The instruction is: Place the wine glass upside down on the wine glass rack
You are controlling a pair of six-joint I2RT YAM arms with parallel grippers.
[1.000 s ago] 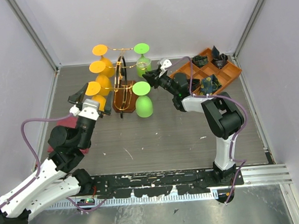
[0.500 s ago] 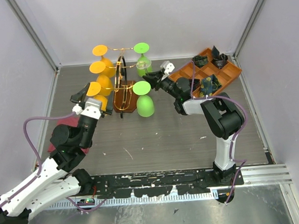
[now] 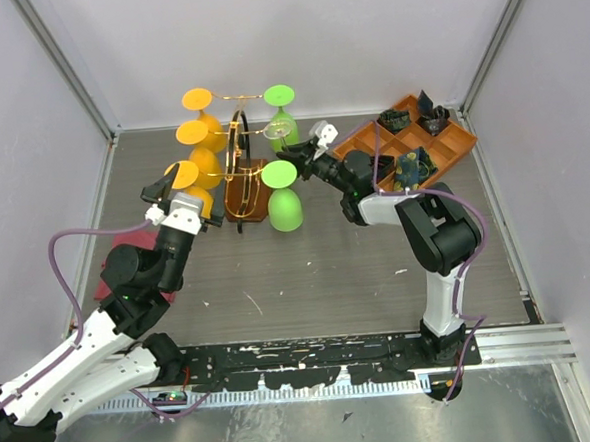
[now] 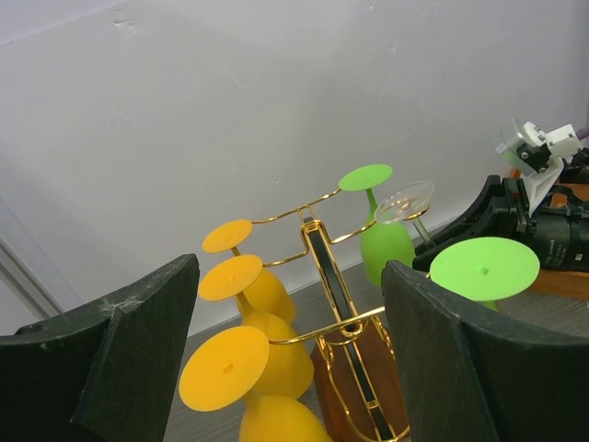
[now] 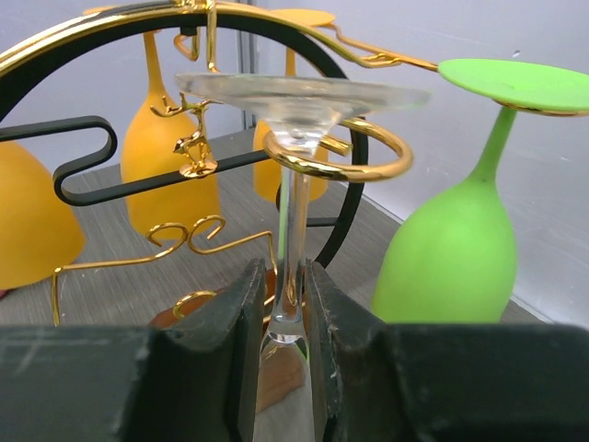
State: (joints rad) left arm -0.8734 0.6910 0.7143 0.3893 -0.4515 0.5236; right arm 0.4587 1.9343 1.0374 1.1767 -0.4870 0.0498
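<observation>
The clear wine glass (image 5: 296, 120) hangs foot up, its stem passing through a curled gold ring of the wine glass rack (image 5: 324, 155). My right gripper (image 5: 283, 276) is shut on the stem just above the bowl. From the top view the gripper (image 3: 305, 158) sits at the rack's right side (image 3: 240, 174), and the glass foot (image 3: 281, 131) lies between two green glasses. My left gripper (image 4: 285, 368) is open and empty, facing the rack (image 4: 324, 267) from the front left; in the top view it (image 3: 182, 200) is beside the orange glasses.
Three orange glasses (image 3: 194, 137) hang on the rack's left arms and two green ones (image 3: 284, 200) on its right. An orange compartment tray (image 3: 453, 149) with dark items stands at the back right. A red object (image 3: 104, 289) lies under my left arm.
My right gripper has shifted slightly left toward the rack with the clear glass. My left gripper has barely moved.
</observation>
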